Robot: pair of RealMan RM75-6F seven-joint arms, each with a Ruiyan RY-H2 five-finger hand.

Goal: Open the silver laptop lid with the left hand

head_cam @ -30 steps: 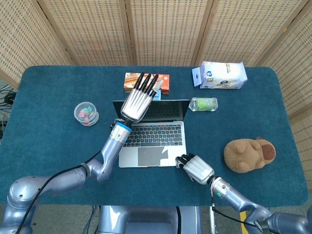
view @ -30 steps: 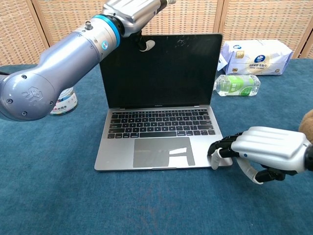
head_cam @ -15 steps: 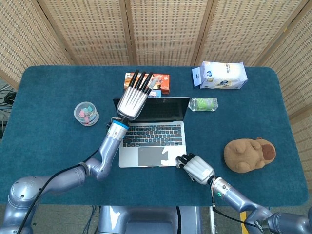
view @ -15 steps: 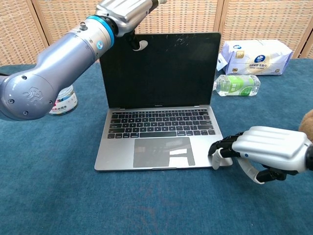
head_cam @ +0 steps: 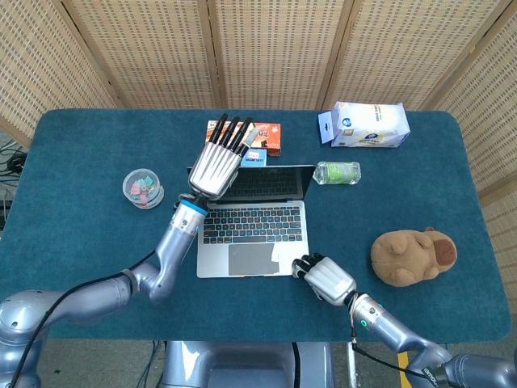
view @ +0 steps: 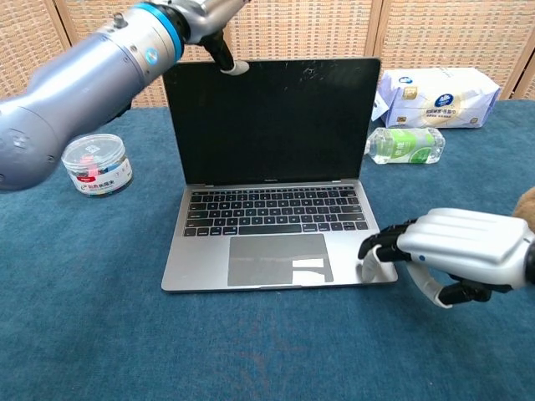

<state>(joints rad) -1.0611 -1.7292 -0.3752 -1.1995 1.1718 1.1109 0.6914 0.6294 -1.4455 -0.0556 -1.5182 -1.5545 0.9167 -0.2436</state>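
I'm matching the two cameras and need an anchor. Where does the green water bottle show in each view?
Head view: the green bottle lies just right of the laptop's screen, below the tissue pack.
Chest view: it lies right of the screen, in front of the tissue pack.
Shared landmark: the tissue pack.

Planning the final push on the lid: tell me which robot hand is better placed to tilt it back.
Left. The left robot hand is up at the laptop lid top edge; the right robot hand rests on the base's front corner, probably steadying it.
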